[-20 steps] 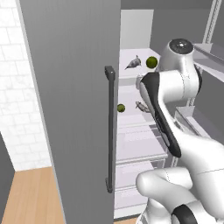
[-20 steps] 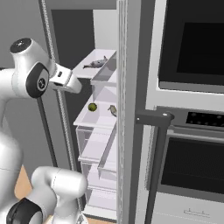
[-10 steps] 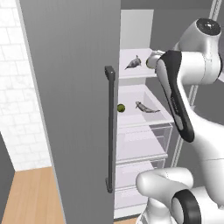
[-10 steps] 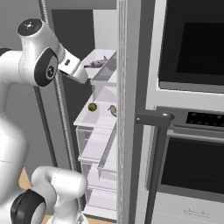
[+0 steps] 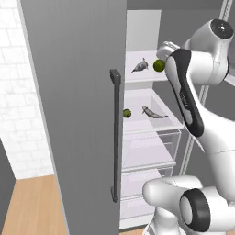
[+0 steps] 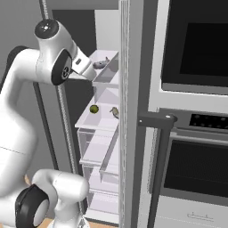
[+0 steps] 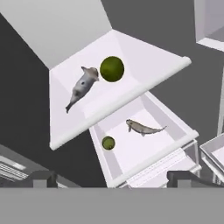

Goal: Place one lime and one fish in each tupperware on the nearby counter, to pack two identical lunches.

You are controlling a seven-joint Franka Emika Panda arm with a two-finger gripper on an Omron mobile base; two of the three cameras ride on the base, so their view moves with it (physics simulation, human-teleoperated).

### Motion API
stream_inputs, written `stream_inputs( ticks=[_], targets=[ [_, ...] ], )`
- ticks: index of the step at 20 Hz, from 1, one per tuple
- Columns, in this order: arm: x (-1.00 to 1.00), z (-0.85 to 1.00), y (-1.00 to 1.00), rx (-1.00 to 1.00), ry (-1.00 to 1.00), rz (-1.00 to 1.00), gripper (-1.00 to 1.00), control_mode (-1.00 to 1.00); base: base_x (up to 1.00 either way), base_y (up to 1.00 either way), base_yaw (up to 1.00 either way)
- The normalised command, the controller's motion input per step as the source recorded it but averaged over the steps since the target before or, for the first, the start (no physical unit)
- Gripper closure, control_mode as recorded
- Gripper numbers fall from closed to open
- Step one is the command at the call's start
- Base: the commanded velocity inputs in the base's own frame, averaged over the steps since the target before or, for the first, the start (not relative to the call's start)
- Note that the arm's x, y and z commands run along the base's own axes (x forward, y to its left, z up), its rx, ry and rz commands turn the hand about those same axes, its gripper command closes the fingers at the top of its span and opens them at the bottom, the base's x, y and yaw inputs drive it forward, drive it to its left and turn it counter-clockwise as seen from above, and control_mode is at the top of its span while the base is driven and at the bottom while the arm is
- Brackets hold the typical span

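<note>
Inside the open fridge, the upper shelf holds a lime (image 7: pixel 112 68) next to a grey fish (image 7: pixel 82 86). The shelf below holds a second lime (image 7: pixel 108 142) and a second fish (image 7: pixel 142 128). From the left base camera the upper lime (image 5: pixel 159 65) and fish (image 5: pixel 140 66) sit just beside my hand, with the lower lime (image 5: pixel 127 113) and fish (image 5: pixel 153 113) underneath. My gripper (image 7: pixel 113 179) is open and holds nothing, in front of the upper shelf and looking down on both shelves. The tupperware and the counter are out of view.
The grey fridge door with its dark bar handle (image 5: pixel 114 137) stands open on the left. Clear drawers (image 5: pixel 147 142) sit below the shelves. A wall oven (image 6: pixel 191 44) is right of the fridge. Door bins (image 7: pixel 212 22) hang at the right.
My arm has swung up and right, carrying the hand from in front of the lower shelf to beside the upper shelf's lime. The jaws stayed open; limes and fish have not moved.
</note>
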Motion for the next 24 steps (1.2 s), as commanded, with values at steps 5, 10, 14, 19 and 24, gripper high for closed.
stream_inputs(
  ticks=[5,10,14,19,24],
  targets=[
    [0.62,0.00,-0.03,0.12,0.19,0.00,-1.00,-1.00,0.00,0.00,0.00],
    [0.59,-0.05,0.04,-0.02,0.14,0.00,-1.00,-1.00,0.00,0.00,0.00],
    [0.44,-0.27,0.05,0.00,0.00,0.00,-1.00,-1.00,0.00,0.00,0.00],
    [0.51,-0.30,0.19,0.00,0.00,0.00,-1.00,-1.00,0.00,0.00,0.00],
    [0.54,-0.01,0.00,0.01,0.03,0.00,-1.00,-1.00,0.00,0.00,0.00]
  ],
)
